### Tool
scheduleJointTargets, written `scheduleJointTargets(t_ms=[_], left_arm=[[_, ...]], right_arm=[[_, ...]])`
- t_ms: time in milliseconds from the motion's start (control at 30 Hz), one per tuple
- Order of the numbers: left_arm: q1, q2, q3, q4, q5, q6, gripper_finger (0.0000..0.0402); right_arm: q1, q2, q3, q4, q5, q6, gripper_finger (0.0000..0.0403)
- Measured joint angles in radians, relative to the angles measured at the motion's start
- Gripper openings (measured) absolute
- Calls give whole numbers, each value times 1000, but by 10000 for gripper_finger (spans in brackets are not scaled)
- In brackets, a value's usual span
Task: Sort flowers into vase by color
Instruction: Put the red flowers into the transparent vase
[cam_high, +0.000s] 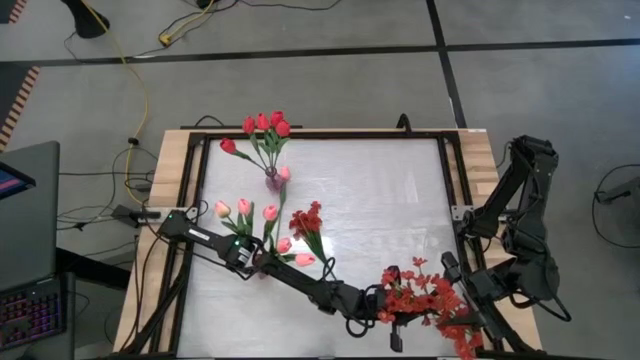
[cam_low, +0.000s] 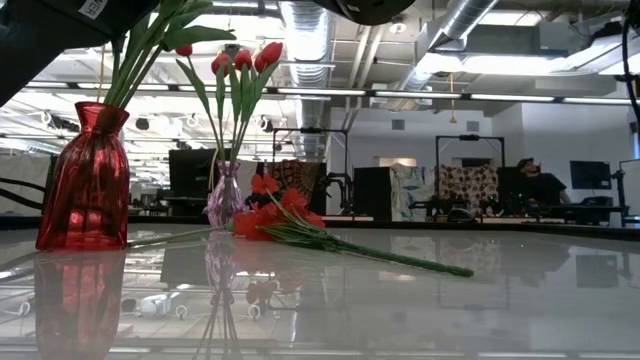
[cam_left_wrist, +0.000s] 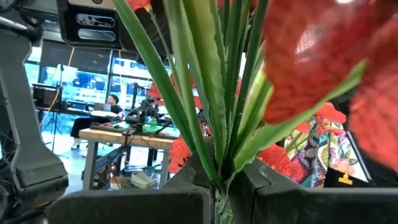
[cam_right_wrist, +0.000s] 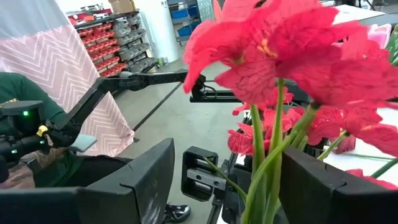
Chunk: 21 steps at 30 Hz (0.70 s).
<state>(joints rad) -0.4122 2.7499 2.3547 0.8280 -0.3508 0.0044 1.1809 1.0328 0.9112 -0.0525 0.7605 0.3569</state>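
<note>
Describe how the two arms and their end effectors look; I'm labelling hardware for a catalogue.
Both arms are dark, jointed and slim, with black cables running along them. The left arm carries small white labels on its links. The right arm looks bulkier at its joints. The right end effector has broad, flat, matte black fingers.

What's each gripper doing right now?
Left gripper: shut on a red blossom spray.
Right gripper: open, fingers either side of the spray's stems, not gripping.
</note>
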Motion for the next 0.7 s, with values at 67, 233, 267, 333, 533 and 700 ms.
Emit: scheduleJointTargets(t_ms=[67,233,267,333,533,700], left_arm=[[0,0,0,0,-2,-2,6],[0,0,1,0,-1,-12,6],[0,0,1,0,-1,-16,6],[0,0,1,0,-1,-15,6],[4,0,1,-7,-16,-10,6],[11,0,2,-7,3,-9,6]], right_arm=[[0,0,0,0,0,0,278],[0,0,0,0,0,-3,278],[0,0,0,0,0,-3,278],[0,0,0,0,0,-4,278],[0,0,0,0,0,-15,278],[0,0,0,0,0,-16,278]])
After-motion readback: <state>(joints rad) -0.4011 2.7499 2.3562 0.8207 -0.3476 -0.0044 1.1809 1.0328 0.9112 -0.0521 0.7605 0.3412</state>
